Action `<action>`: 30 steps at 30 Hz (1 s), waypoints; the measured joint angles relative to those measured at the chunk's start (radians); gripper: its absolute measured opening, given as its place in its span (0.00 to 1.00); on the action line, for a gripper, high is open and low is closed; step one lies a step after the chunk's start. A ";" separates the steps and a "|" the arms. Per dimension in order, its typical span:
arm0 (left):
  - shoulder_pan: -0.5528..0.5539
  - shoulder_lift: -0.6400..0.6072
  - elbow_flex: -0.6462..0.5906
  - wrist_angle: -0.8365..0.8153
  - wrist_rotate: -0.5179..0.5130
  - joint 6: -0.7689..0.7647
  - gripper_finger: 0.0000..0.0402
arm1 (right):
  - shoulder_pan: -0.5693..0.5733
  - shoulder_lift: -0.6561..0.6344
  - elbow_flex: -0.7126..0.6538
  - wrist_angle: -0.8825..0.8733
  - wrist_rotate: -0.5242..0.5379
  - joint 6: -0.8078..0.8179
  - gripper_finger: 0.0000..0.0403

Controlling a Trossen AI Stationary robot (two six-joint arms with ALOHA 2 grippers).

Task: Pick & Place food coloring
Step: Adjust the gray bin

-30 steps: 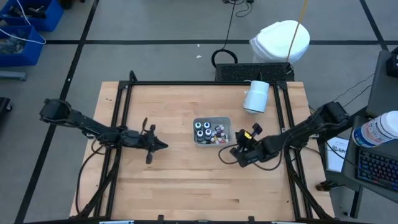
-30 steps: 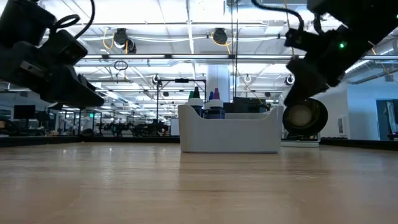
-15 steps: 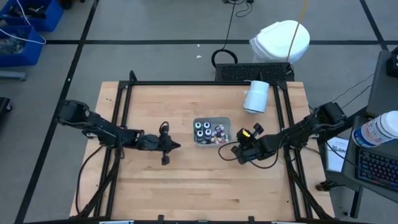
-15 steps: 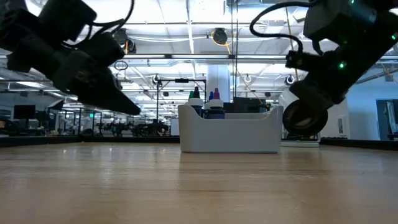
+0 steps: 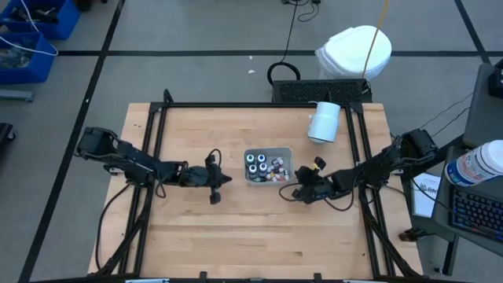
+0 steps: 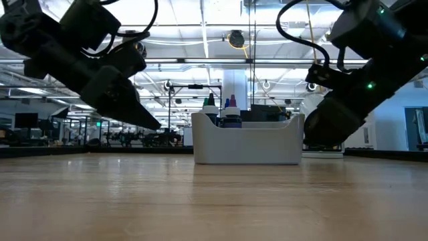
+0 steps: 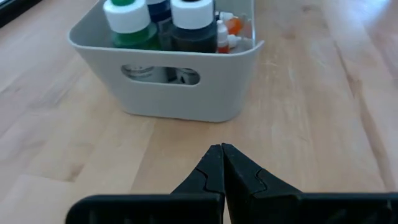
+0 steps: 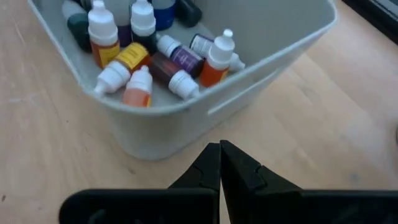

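The grey tray [image 5: 268, 176] stands mid-table on its flat bottom and holds the food coloring [image 5: 266, 166]. This is a set of larger bottles with white caps [image 7: 127, 15] and small dropper bottles with white tips [image 8: 177, 62], which lie in a heap. My left gripper [image 5: 229, 179] is shut just off the tray's left end [image 7: 168, 93], above the wood, its tips [image 7: 222, 149] pointing at the tray. My right gripper [image 5: 295, 193] is shut off the tray's near right corner [image 8: 168, 124], slanting down toward it. Neither gripper holds anything.
A large white cylinder [image 5: 324, 121] lies on its side at the table's far right. Black frame rails [image 5: 149, 149] run along the left and right sides of the table. Bare wood [image 5: 251, 236] stretches from the tray to the near edge.
My left gripper has swept toward the table's right edge, closing most of the gap to the tray, and has tipped further down. My right gripper has sunk a little and turned toward the tray. Both stay shut. The tray and bottles have not moved.
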 joint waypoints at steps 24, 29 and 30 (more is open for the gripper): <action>0.053 0.006 0.000 0.057 0.003 -0.020 0.00 | -0.047 0.000 -0.001 0.178 0.001 -0.137 0.00; 0.059 0.075 0.021 0.106 0.006 -0.015 0.00 | -0.105 0.000 -0.001 0.182 -0.019 -0.172 0.00; 0.063 0.095 0.032 0.109 0.009 -0.011 0.00 | -0.114 0.000 -0.001 0.186 -0.034 -0.179 0.00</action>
